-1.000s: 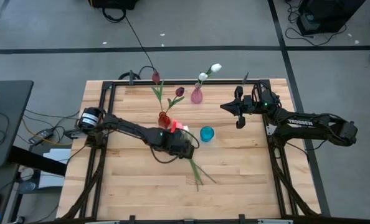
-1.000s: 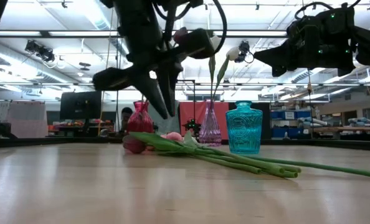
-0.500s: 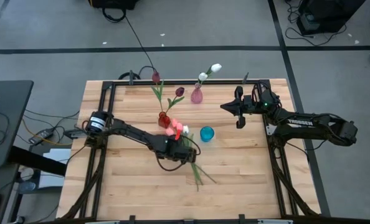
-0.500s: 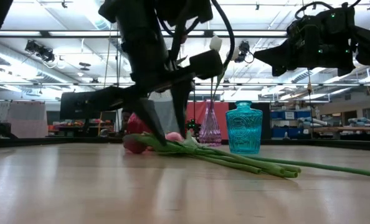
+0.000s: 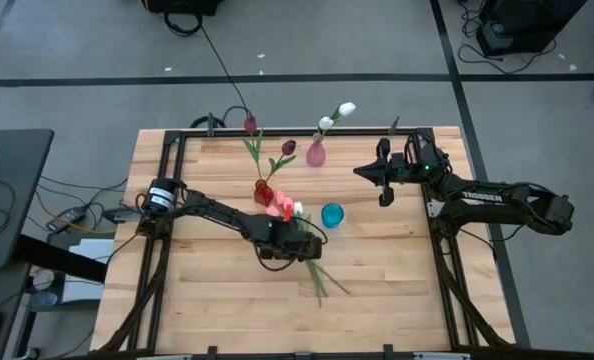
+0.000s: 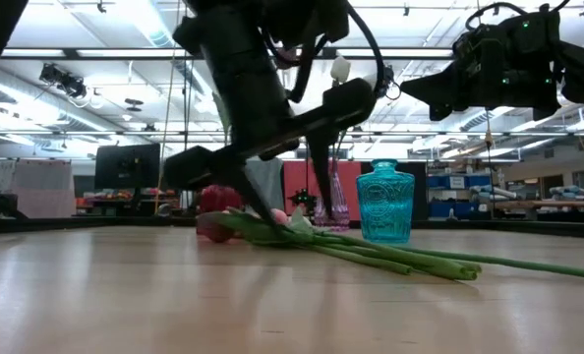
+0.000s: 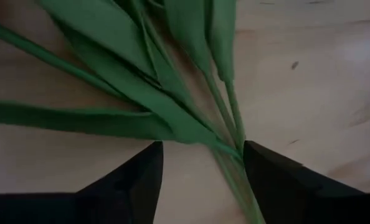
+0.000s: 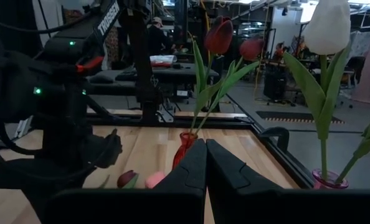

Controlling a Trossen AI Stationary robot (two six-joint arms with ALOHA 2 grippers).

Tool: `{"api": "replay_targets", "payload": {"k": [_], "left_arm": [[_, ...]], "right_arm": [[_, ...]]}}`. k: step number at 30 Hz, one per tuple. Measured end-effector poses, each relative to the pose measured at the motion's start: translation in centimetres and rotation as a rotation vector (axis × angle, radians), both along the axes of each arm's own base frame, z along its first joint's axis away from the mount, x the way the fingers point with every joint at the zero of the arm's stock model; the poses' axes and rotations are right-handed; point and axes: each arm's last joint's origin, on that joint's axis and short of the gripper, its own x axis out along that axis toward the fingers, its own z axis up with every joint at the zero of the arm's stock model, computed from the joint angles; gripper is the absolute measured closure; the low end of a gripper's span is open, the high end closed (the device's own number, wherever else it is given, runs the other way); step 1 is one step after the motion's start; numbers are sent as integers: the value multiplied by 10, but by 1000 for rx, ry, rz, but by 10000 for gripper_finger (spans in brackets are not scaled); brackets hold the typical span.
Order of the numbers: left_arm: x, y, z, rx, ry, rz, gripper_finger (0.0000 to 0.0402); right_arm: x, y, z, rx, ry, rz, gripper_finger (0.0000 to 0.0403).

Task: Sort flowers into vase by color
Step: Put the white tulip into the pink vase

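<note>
Several loose flowers (image 5: 305,250) lie on the table, pink and white heads (image 5: 283,208) near the vases, green stems (image 6: 390,258) running toward the near edge. My left gripper (image 7: 200,163) is open and lowered over them, one finger on each side of the bunched stems (image 7: 225,134); I see no touch. A red vase (image 5: 264,190) holds maroon tulips (image 8: 219,34). A pink vase (image 5: 316,153) holds white tulips (image 5: 346,108). A blue vase (image 5: 332,214) stands with nothing in it. My right gripper (image 8: 205,163) hangs shut above the table's far right, holding nothing.
The three vases stand close together just beyond the left gripper, the blue one (image 6: 384,202) nearest to it. The table's black frame (image 5: 167,150) runs round the wooden top. Bare wood lies toward the near edge (image 5: 227,310).
My left gripper has come down and a little toward the near edge, onto the lying stems, and its fingers have spread from nearly shut to part open. The flowers lie where they were.
</note>
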Motion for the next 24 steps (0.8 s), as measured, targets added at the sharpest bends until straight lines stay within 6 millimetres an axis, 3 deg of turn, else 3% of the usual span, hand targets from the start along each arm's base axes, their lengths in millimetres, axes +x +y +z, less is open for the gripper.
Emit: {"api": "replay_targets", "payload": {"k": [12, 24], "left_arm": [[6, 17, -1, -42, -24, 52, 199], [6, 15, -12, -98, 35, 1, 200]], "right_arm": [[0, 0, 0, -2, 1, 3, 389], [0, 0, 0, -5, -3, 4, 389]]}}
